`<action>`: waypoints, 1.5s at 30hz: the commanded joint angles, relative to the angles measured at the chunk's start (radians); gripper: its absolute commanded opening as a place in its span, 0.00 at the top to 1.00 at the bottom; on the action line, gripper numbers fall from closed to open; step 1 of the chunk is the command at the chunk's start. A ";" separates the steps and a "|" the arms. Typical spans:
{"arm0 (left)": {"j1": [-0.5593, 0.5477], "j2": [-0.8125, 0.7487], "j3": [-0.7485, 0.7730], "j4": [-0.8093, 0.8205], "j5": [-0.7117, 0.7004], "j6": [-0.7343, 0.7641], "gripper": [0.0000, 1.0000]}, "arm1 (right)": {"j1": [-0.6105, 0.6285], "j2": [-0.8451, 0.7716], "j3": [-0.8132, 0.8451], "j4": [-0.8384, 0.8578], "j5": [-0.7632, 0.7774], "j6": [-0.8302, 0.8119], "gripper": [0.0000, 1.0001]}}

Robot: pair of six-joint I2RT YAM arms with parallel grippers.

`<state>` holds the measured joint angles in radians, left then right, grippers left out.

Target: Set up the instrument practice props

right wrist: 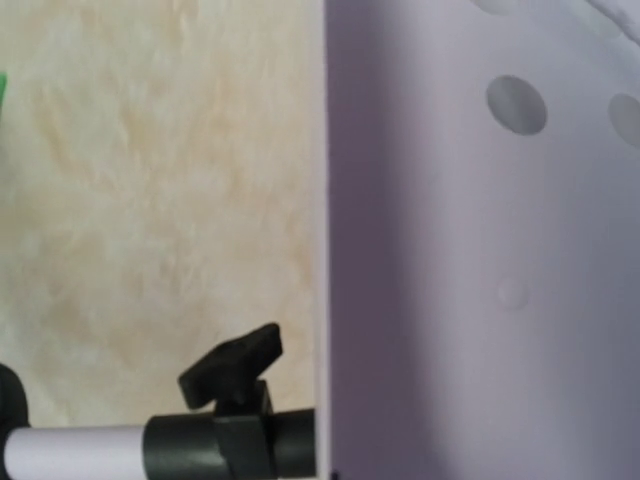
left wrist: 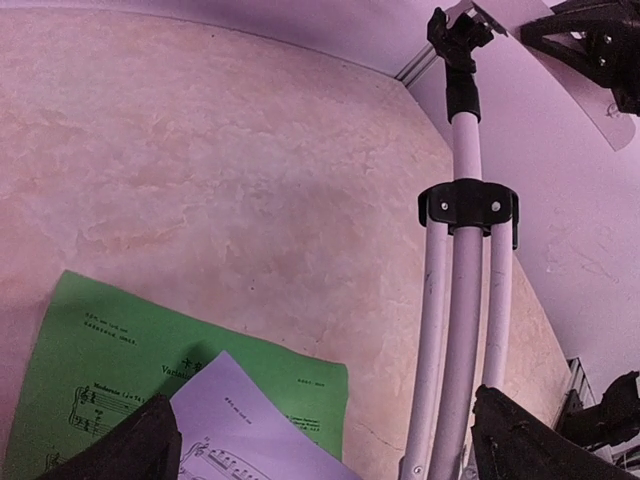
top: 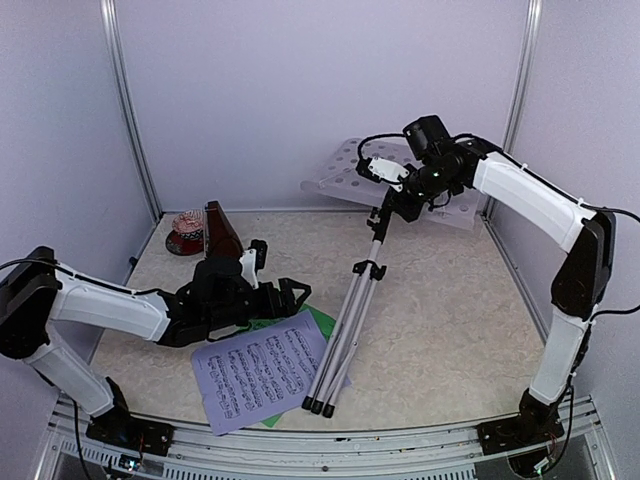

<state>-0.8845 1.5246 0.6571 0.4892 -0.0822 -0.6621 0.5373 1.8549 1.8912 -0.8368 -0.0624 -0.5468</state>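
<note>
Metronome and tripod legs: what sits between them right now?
Top view: the open left end effector sits there, above the far edges of the lavender sheet and green sheet.

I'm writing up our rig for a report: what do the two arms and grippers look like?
The left arm and right arm match: smooth white link shells, black joint housings, thin black cables looping alongside. The left gripper and right gripper are black, with two fingers each. No markings are readable.
</note>
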 commanded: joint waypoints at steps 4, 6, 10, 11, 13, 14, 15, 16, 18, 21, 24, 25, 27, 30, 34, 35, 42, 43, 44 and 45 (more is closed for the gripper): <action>-0.007 -0.183 0.030 -0.056 -0.004 0.050 0.01 | 0.147 -0.230 0.029 0.369 0.266 -0.125 1.00; -0.008 -0.225 0.030 -0.067 -0.005 0.064 0.01 | 0.194 -0.255 0.031 0.406 0.329 -0.156 1.00; -0.009 -0.287 0.028 -0.078 -0.007 0.086 0.01 | 0.281 -0.296 0.044 0.469 0.422 -0.228 1.00; -0.010 -0.295 0.027 -0.078 -0.008 0.090 0.01 | 0.304 -0.302 0.050 0.481 0.444 -0.249 1.00; -0.010 -0.305 0.026 -0.077 -0.006 0.095 0.01 | 0.345 -0.313 0.058 0.509 0.489 -0.292 1.00; -0.009 -0.307 0.026 -0.075 -0.005 0.098 0.01 | 0.366 -0.318 0.057 0.525 0.515 -0.316 1.00; -0.011 -0.307 0.024 -0.073 -0.005 0.100 0.01 | 0.383 -0.322 0.056 0.543 0.542 -0.348 1.00; -0.011 -0.305 0.024 -0.071 -0.007 0.101 0.01 | 0.402 -0.326 0.051 0.561 0.570 -0.382 1.00; -0.012 -0.299 0.024 -0.066 -0.011 0.103 0.01 | 0.436 -0.338 0.017 0.640 0.625 -0.454 1.00; -0.013 -0.289 0.024 -0.059 -0.013 0.108 0.01 | 0.472 -0.361 -0.043 0.772 0.693 -0.568 1.00; -0.014 -0.278 0.024 -0.052 -0.008 0.111 0.01 | 0.500 -0.379 -0.065 0.852 0.728 -0.636 1.00; -0.014 -0.276 0.024 -0.051 -0.008 0.113 0.01 | 0.512 -0.384 -0.072 0.883 0.738 -0.662 1.00; -0.014 -0.276 0.021 -0.049 -0.011 0.113 0.01 | 0.537 -0.391 -0.072 0.922 0.752 -0.703 1.00; -0.014 -0.273 0.019 -0.043 -0.015 0.119 0.01 | 0.572 -0.394 -0.071 0.990 0.780 -0.789 1.00; -0.014 -0.258 0.019 -0.029 -0.016 0.142 0.01 | 0.587 -0.400 -0.105 1.076 0.790 -0.881 1.00; -0.014 -0.253 0.017 -0.024 -0.017 0.149 0.01 | 0.587 -0.408 -0.131 1.112 0.779 -0.898 1.00; -0.014 -0.227 -0.021 0.072 -0.004 0.261 0.01 | 0.587 -0.463 -0.224 1.177 0.707 -0.842 1.00; -0.014 -0.220 -0.036 0.108 0.001 0.282 0.01 | 0.588 -0.473 -0.237 1.175 0.693 -0.835 1.00; -0.014 -0.210 -0.052 0.151 0.006 0.315 0.01 | 0.587 -0.479 -0.254 1.167 0.681 -0.830 1.00; -0.016 -0.194 -0.068 0.195 0.007 0.347 0.01 | 0.588 -0.482 -0.275 1.153 0.671 -0.822 1.00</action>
<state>-0.8921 1.2922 0.6441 0.5201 -0.0860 -0.4435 1.1172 1.4933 1.6146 0.0177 0.6693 -1.3846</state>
